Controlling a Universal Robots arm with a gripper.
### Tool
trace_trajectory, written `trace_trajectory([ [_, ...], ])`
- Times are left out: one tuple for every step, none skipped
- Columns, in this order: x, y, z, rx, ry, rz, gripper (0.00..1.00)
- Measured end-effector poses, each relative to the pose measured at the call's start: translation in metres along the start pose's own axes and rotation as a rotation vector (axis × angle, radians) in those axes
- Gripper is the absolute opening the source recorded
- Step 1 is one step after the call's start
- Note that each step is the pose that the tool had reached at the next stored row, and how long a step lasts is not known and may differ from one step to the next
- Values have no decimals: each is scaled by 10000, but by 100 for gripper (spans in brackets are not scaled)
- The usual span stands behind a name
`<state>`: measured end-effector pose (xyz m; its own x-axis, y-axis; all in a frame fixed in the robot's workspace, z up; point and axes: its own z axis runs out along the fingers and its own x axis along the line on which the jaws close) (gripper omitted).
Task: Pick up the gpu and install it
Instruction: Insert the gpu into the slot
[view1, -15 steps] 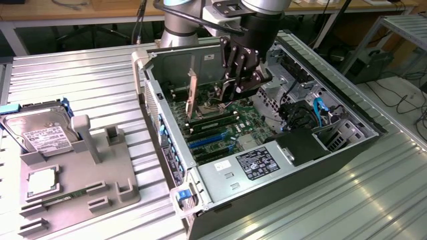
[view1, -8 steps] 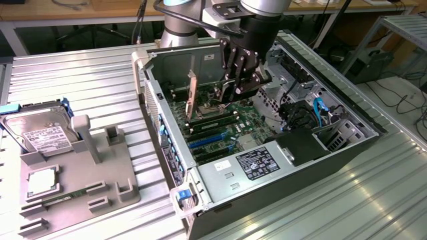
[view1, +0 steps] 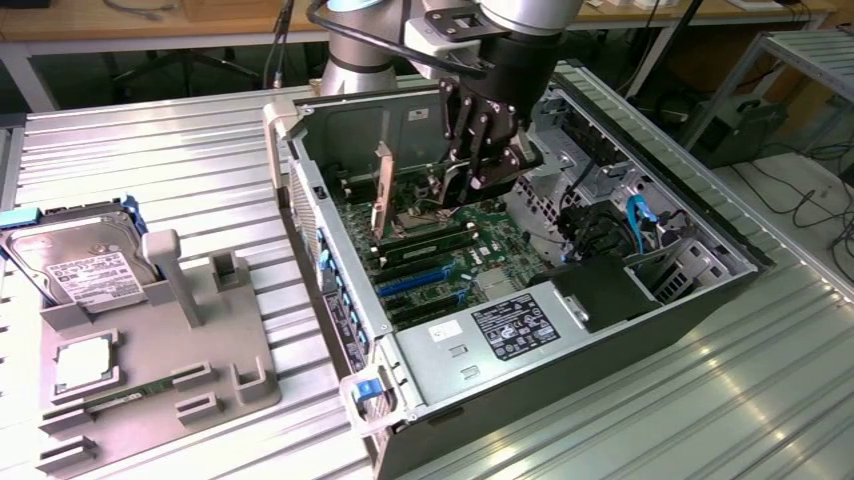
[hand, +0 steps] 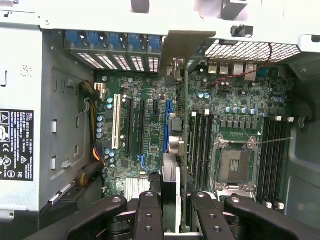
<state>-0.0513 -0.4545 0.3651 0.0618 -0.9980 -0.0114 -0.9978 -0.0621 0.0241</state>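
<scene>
Ribbed metal benchtop (view1: 174, 150) carries your opened computer case (view1: 694, 300). Your gripper (view1: 487, 172) is clenched on the gpu (view1: 384, 195), held edge-on directly below it, long axis running along the motherboard (view1: 454, 255) slots.

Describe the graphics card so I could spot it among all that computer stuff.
Find the open computer case lying on the metal table; the robot's gripper reaches into it. Between the fingers, a thin card, the gpu, stands on edge over the green motherboard, a pale metal bracket along one end. Unlike the flat boards around it, it stands upright.
</scene>
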Motion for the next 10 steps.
trace_trajectory([
  [0, 0, 2, -1, 1, 0, 27],
  [0, 0, 6, 0, 0, 1, 27],
  [0, 0, 11, 0, -1, 0, 27],
  [0, 0, 14, -1, 1, 0, 27],
  [0, 0, 18, 0, 0, 0, 27],
  [0, -1, 23, 0, 0, 0, 27],
  [0, -1, 27, 0, 0, 0, 27],
  [0, -1, 31, 0, 0, 0, 27],
  [0, -1, 36, 0, 0, 0, 27],
  [1, -1, 44, 2, 0, 0, 27],
])
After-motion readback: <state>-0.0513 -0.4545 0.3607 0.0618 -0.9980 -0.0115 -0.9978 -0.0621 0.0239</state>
